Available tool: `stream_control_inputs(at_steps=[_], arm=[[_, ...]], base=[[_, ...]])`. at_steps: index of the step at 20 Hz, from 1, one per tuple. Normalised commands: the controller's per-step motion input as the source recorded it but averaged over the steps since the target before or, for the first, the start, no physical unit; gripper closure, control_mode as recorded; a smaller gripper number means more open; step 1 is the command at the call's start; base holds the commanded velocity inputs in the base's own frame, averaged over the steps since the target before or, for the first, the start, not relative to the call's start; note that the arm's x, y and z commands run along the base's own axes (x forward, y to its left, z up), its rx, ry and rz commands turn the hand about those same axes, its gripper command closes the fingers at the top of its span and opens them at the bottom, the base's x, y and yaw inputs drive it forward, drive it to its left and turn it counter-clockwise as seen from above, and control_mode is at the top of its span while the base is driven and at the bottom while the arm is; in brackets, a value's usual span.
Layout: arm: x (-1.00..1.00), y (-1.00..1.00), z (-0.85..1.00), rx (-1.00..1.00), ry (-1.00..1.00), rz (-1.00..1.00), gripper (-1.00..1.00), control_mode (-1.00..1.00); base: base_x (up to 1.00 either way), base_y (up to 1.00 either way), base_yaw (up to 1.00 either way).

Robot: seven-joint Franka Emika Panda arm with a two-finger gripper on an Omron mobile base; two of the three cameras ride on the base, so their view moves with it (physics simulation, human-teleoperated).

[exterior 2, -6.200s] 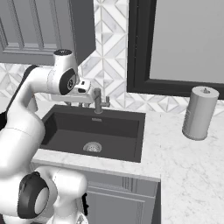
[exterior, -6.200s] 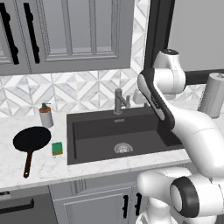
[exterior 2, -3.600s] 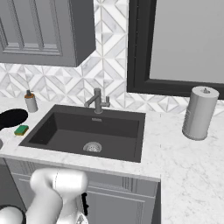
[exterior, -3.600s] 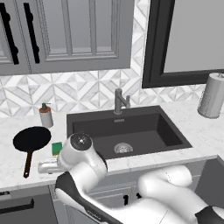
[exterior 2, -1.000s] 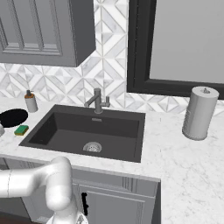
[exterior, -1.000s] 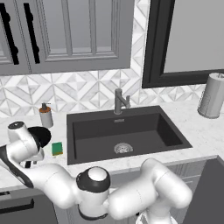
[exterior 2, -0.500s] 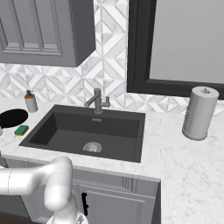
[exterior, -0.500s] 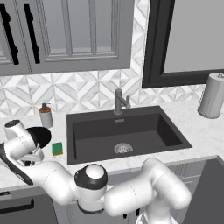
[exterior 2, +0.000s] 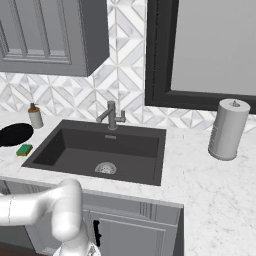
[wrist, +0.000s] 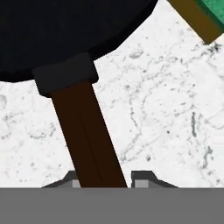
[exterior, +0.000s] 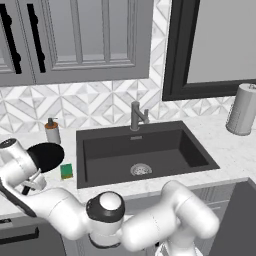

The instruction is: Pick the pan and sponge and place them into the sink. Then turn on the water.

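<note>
In the left base view, the pan (exterior: 46, 155) sits on the counter left of the sink (exterior: 145, 148), with the sponge (exterior: 66, 171) between them. The right base view shows the same. In the hand view, the gripper (wrist: 103, 178) is squeezed onto the pan's handle (wrist: 85, 131).

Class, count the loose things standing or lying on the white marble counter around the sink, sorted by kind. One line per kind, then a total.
Round black frying pan: 1
Small green sponge: 1
Grey soap dispenser with orange top: 1
Grey paper towel roll: 1
Total: 4
</note>
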Motion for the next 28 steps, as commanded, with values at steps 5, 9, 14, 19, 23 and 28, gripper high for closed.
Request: stream_control_inputs(at_steps=[5,9,14,19,23,28], arm=[[-0.73,-0.05,0.85,0.01,-0.34,-0.01,1.00,-1.00],[-0.81,-0.55,0.91,0.15,-0.26,-0.06,1.00,-1.00],[-0.99,-1.00,0.42,0.26,-0.17,-0.12,1.00,-1.00],[-0.73,-1.00,0.39,0.27,-0.04,-0.12,1.00,-1.00],[-0.32,-1.00,0.47,0.29,-0.04,-0.21,1.00,-1.00],[-0.01,-1.00,0.36,0.26,0.03,-0.24,1.00,-1.00]], base=[[0.00,0.00,0.00],[0.00,0.00,0.00],[0.00,0.00,0.00],[0.00,0.00,0.00],[0.00,0.00,0.00],[0.00,0.00,0.00]])
